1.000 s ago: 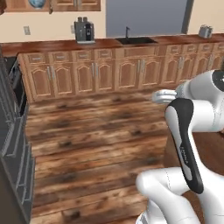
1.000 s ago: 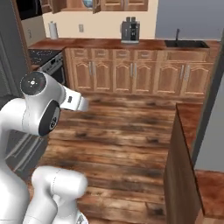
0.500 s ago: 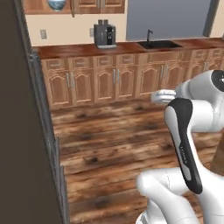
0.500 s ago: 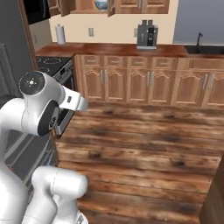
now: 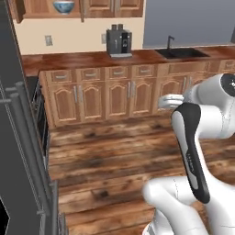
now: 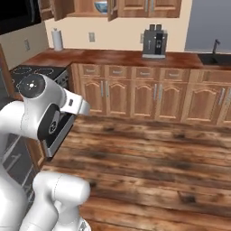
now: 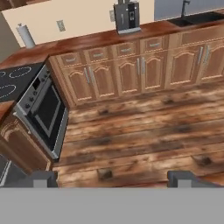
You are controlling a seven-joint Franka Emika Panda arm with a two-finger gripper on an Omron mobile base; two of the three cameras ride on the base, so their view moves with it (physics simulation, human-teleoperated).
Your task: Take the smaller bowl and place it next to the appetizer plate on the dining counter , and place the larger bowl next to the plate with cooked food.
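Hand view: the fingers [image 7: 113, 178] stand spread wide apart with nothing between them, over a dark, knotty plank floor [image 7: 144, 140]. At far, a polished reddish wood counter [image 7: 87, 42] tops panelled wooden cabinets [image 7: 131, 72]. This view adds a black glass-fronted oven [image 7: 46, 111] at left. The left base view shows a white-and-blue patterned round bowl [image 5: 64, 6], apparently the larger bowl, on an upper open shelf [image 5: 43, 16] at far left, above a boxy dark coffee machine [image 5: 118, 42] and a recessed sink [image 5: 181, 53].
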